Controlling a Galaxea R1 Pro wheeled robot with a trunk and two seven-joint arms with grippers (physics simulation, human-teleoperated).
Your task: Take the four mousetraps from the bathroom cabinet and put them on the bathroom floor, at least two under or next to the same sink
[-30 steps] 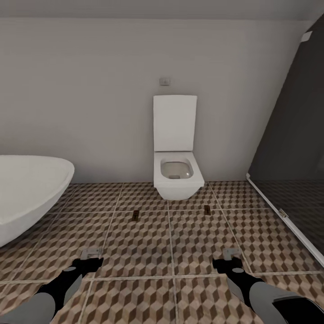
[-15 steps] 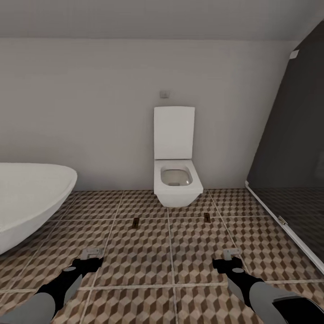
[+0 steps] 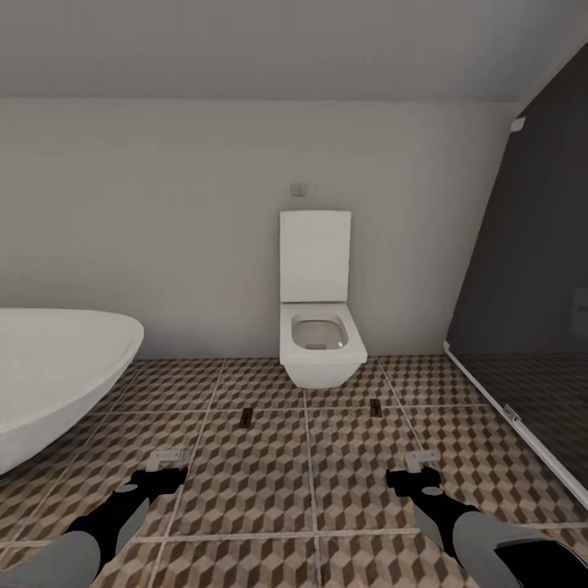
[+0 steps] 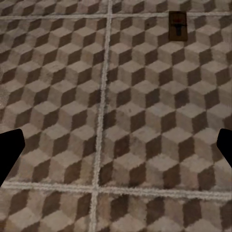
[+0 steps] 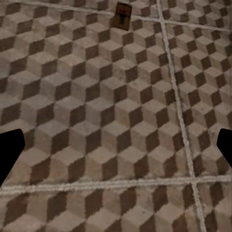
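From the head, a white toilet (image 3: pixel 321 327) stands against the wall, a bathtub (image 3: pixel 57 371) left, dark shower glass (image 3: pixel 531 310) right; two mousetraps (image 3: pixel 247 417) (image 3: pixel 376 407) lie apart on the bathroom floor (image 3: pixel 310 482). Both arms reach forward, low. Left wrist: left gripper (image 4: pixel 116 150), fingers spread, empty, one trap (image 4: pixel 178 26) beyond. Right wrist: right gripper (image 5: pixel 116 150), spread, empty, trap (image 5: pixel 123 16) ahead.

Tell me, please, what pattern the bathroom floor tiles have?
A brown, beige and cream 3D-cube print on the bathroom floor, clearest in the left wrist view.
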